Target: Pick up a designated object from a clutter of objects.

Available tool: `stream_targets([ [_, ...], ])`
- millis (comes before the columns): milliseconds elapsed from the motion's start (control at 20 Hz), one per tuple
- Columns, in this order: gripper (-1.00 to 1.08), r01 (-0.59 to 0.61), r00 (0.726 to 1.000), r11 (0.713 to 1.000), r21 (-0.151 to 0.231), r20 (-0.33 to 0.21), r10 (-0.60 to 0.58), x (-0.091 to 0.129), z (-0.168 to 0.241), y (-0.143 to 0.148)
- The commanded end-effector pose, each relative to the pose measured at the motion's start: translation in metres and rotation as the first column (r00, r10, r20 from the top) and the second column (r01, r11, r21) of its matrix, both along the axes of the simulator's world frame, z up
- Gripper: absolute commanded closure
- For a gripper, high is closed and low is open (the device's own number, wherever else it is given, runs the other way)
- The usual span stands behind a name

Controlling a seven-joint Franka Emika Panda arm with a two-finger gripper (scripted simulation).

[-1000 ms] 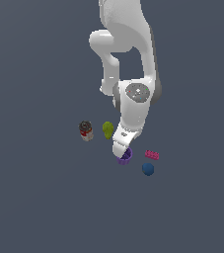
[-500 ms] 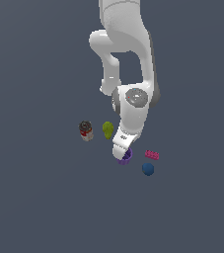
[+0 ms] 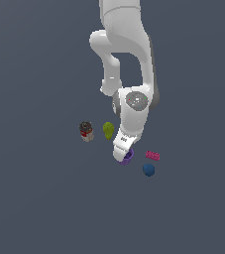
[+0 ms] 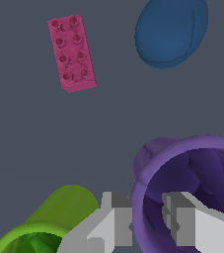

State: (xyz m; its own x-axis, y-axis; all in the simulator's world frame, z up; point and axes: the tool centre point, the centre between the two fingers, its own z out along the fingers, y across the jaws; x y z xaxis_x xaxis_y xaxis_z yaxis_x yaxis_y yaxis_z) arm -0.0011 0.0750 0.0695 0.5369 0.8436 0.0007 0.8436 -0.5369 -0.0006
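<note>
Since a second ago I see my hand (image 4: pixel 147 222) has dropped slightly onto the purple cup (image 4: pixel 192 168) at lower right of the wrist view, fingers (image 4: pixel 114 217) unclenched astride its rim, green cup (image 4: pixel 49 222) beside, so closing looks next.

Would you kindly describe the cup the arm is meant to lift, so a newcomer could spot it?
Follow the white arm down to its gripper. The purple cup sits right under it, one finger inside its rim. Unlike the green cup beside it, it is purple.
</note>
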Motion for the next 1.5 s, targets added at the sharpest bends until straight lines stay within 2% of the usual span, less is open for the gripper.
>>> stream_targets([
  [0,1.08,0.0,1.0,1.0,0.0,-0.002,0.0,-0.001,-0.001,0.0],
  [400,1.08,0.0,1.0,1.0,0.0,0.0,0.0,-0.002,0.003,-0.001],
  [750,1.08,-0.001,1.0,1.0,-0.001,0.0,0.001,-0.011,0.023,-0.006],
  [1450,1.08,-0.001,1.0,1.0,0.0,0.0,0.001,-0.055,0.113,-0.03],
])
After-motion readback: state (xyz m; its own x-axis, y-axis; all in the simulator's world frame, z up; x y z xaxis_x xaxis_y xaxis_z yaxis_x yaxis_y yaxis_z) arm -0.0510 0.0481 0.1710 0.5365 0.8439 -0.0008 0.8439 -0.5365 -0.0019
